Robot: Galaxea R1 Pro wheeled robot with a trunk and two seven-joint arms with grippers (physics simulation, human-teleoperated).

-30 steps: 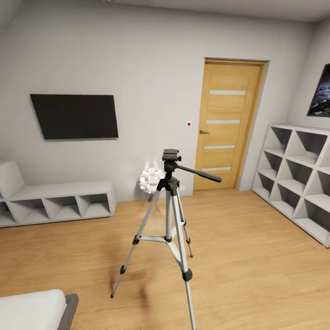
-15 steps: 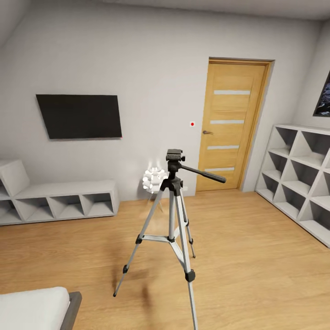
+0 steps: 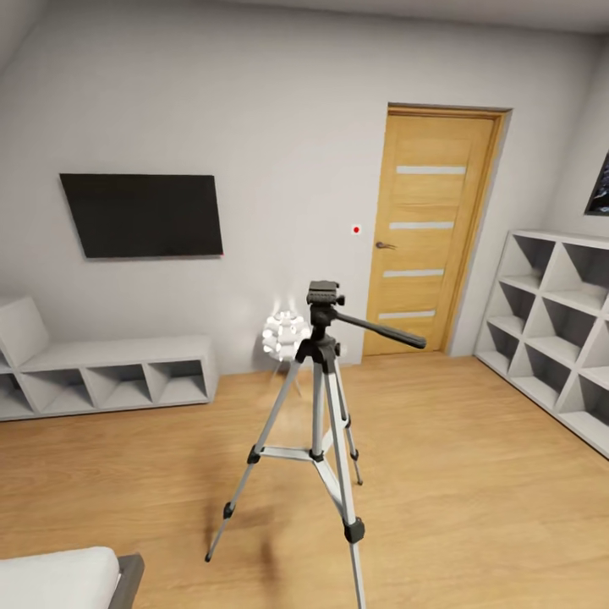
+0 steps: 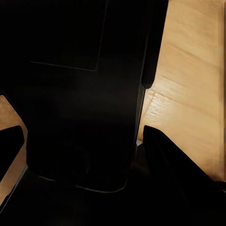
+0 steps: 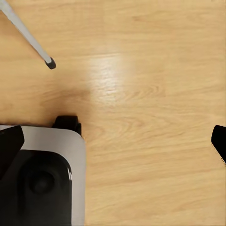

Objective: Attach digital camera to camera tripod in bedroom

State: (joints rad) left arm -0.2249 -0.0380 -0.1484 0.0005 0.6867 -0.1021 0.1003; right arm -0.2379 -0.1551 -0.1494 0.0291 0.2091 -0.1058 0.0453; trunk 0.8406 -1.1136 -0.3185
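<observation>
Left tool point(image 4: 82, 146) apparently clamps a dark boxy object, probably the camera point(image 4: 80, 94): rigid, light, fragile. Right tool point(image 5: 113, 141) spread wide, empty. Mid-floor, tripod point(image 3: 320, 397): stiff, tippable; steady it below the head point(image 3: 325, 294).

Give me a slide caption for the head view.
Camera tripod stands on the bedroom's wood floor, its head bare, before a wooden door and wall-mounted TV.
</observation>
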